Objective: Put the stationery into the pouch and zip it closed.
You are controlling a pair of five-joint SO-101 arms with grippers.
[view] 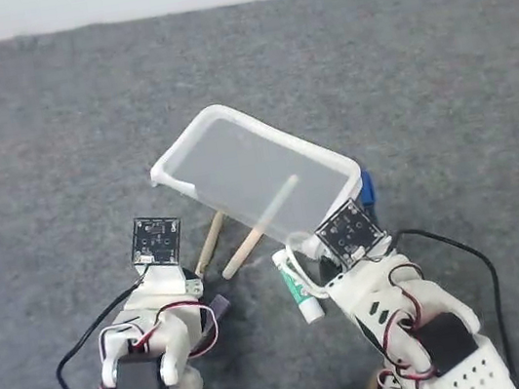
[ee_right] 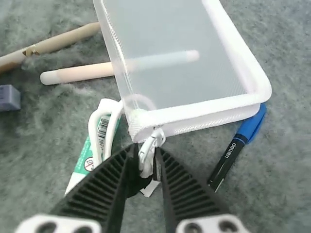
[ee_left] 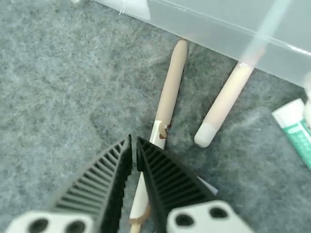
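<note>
Your right gripper (ee_right: 145, 155) pinches the white zipper pull (ee_right: 154, 136) at the near right corner of the pouch (ee_right: 243, 63), which lies mid-table. Your left gripper (ee_left: 134, 143) has its fingers pressed almost together, just above the pencil (ee_left: 172, 82), near and left of the pouch. A beige pen (ee_left: 226, 102) lies just right of the pencil. A green tube (ee_right: 87, 155) lies just left of the right gripper. A blue pen (ee_right: 238, 143) sticks out from under the pouch's right end.

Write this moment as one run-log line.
left gripper: shut, above pencil | right gripper: shut on zip pull of pouch | blue-capped pen, tube: on mat, outside pouch
</note>
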